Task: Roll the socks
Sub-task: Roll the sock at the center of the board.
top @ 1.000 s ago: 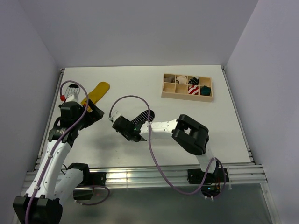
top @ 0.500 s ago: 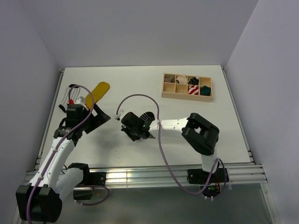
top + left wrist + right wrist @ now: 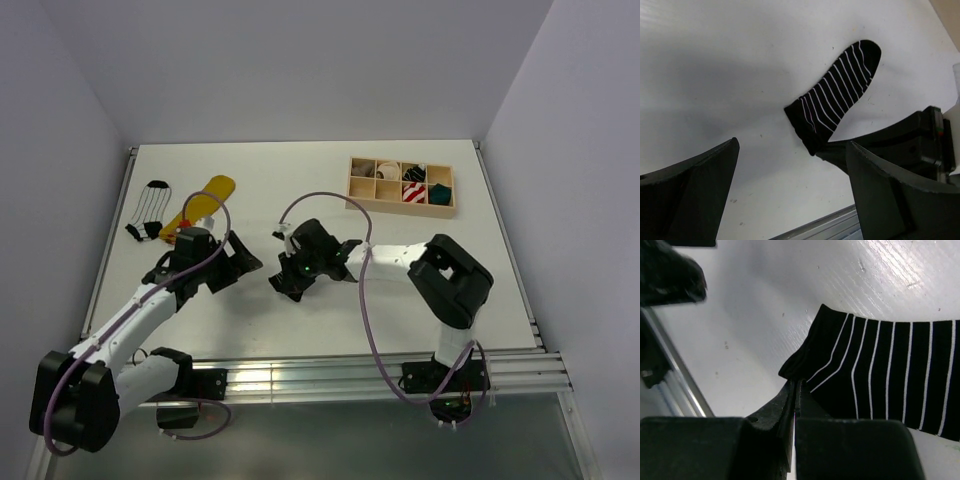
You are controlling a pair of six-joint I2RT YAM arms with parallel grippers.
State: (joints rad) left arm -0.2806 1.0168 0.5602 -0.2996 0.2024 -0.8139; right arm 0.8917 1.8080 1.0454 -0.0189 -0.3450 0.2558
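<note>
A black sock with thin white stripes [image 3: 836,94] lies flat on the white table [image 3: 300,190], toe pointing away in the left wrist view. My right gripper [image 3: 797,384] is shut, pinching the edge of its cuff [image 3: 799,360]. In the top view this gripper [image 3: 287,282] and its wrist hide most of the sock. My left gripper [image 3: 790,200] hovers just left of that sock, open, with nothing between its fingers [image 3: 900,195]. It shows in the top view [image 3: 240,265] close beside the right gripper.
A white sock with black stripes [image 3: 150,210] and a yellow sock [image 3: 208,195] lie at the far left. A wooden compartment box [image 3: 400,209] at the back right holds rolled socks, among them a red-and-white one [image 3: 413,193] and a dark green one [image 3: 438,195].
My right gripper has stayed shut on the sock's cuff and turned. My left arm swung down and right toward it, uncovering the striped sock at the far left.
</note>
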